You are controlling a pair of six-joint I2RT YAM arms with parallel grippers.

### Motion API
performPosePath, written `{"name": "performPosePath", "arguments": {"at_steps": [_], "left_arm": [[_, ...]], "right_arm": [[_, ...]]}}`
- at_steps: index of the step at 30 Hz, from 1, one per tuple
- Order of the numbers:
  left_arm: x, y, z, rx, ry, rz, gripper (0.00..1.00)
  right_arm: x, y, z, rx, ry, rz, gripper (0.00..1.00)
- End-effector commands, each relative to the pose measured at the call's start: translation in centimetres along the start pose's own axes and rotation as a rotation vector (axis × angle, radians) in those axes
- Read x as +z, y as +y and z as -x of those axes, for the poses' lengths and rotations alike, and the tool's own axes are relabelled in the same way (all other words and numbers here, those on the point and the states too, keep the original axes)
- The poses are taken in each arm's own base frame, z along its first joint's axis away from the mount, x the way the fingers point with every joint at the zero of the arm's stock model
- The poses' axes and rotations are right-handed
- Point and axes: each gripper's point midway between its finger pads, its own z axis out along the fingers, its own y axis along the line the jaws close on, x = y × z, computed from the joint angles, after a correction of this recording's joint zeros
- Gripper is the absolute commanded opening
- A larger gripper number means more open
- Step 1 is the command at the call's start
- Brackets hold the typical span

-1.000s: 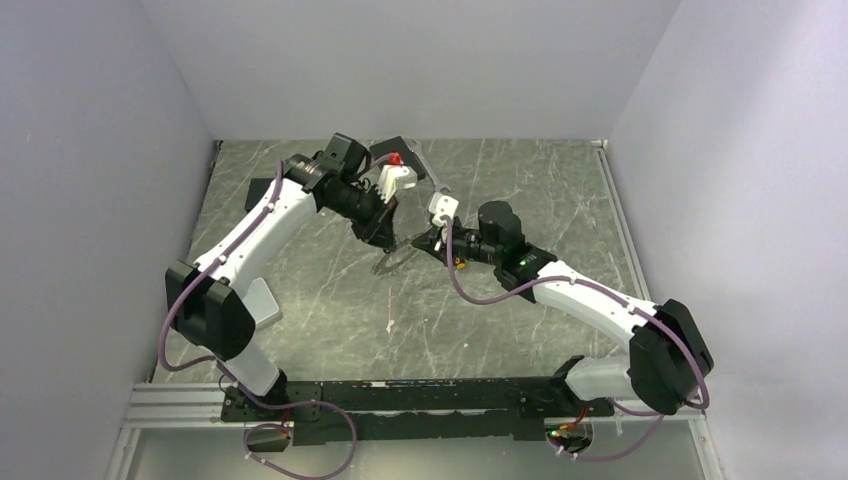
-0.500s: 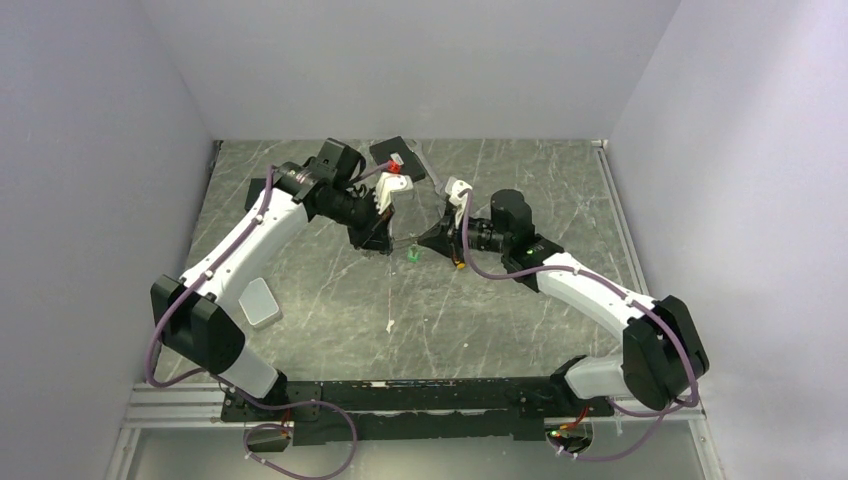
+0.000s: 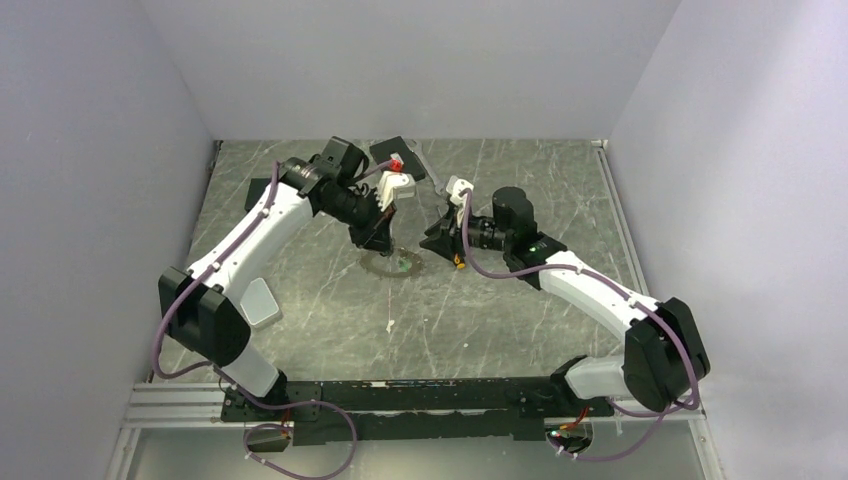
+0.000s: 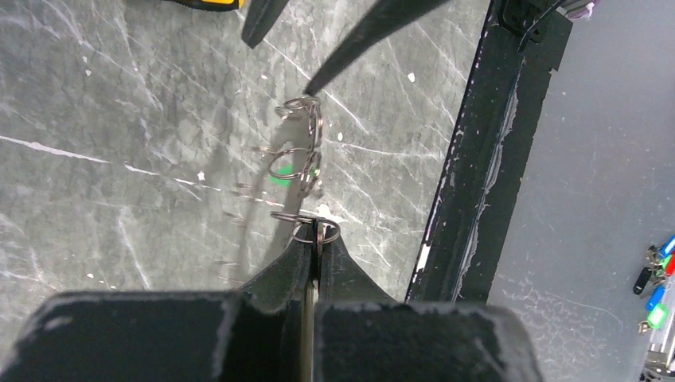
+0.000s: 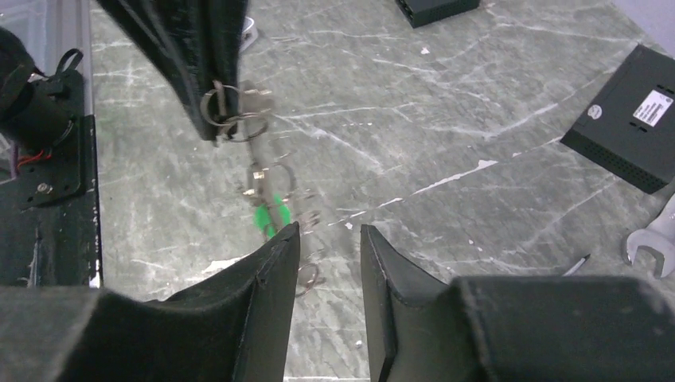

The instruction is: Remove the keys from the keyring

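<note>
left tool (image 4: 316, 239) clamped on the keyring (image 3: 382, 269) just above the green tag (image 5: 267, 215), right tool (image 5: 328, 235) narrowly parted and empty beside that tag; dangling hoop may swing, so right tool nips tag not the keys (image 5: 259, 171), or yanks hoop free.

Grey marbled table (image 3: 520, 190), tools scattered on it.
A black box (image 5: 633, 119) and wrench (image 5: 649, 243) lie beyond the right pincer (image 3: 430, 240), a yellow-handled screwdriver (image 3: 458, 262) just beside it, a pale pad (image 3: 258, 300) well left.
</note>
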Motion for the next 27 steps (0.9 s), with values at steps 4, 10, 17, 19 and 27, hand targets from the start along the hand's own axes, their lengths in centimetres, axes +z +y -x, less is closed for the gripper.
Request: {"name": "performPosePath", "arguments": {"at_steps": [4, 10, 17, 19, 27], "left_arm": [[0.2, -0.6, 1.6, -0.057, -0.038, -0.044, 0.00], [0.7, -0.4, 1.8, -0.081, -0.035, -0.041, 0.00], [1.9, -0.5, 1.4, -0.127, -0.011, -0.064, 0.00], [2.3, -0.4, 1.0, -0.142, 0.007, -0.067, 0.00], [3.8, 0.9, 1.5, -0.170, 0.010, -0.067, 0.00]], "right_arm": [[-1.4, 2.9, 4.3, -0.133, -0.091, 0.134, 0.41], [-0.8, 4.7, 4.6, -0.107, -0.086, 0.198, 0.47], [0.5, 4.7, 3.3, -0.061, -0.069, 0.203, 0.48], [0.6, 4.5, 2.8, -0.060, -0.058, 0.196, 0.49], [-0.5, 2.3, 0.3, -0.040, -0.024, 0.113, 0.49]]}}
